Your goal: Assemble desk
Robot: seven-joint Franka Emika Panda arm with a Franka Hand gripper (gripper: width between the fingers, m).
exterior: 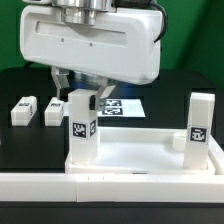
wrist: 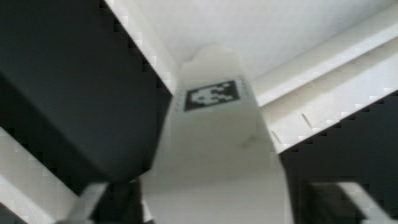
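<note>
The desk slab [exterior: 130, 155] lies flat on the black table. One white tagged leg [exterior: 80, 125] stands upright in its corner at the exterior view's left. A second leg [exterior: 200, 125] stands in the corner at the exterior view's right. My gripper [exterior: 78, 86] hangs over the top of the first leg, one finger on each side. In the wrist view that leg [wrist: 214, 150] runs between the fingers [wrist: 80, 205], with a dark gap on each side, so my gripper [wrist: 210, 205] is open. Two more legs [exterior: 22, 110] [exterior: 53, 112] lie loose on the table.
The marker board [exterior: 122, 104] lies flat behind the slab. A long white rail [exterior: 110, 190] runs along the table's front edge. The two loose legs lie side by side at the exterior view's left, behind the slab.
</note>
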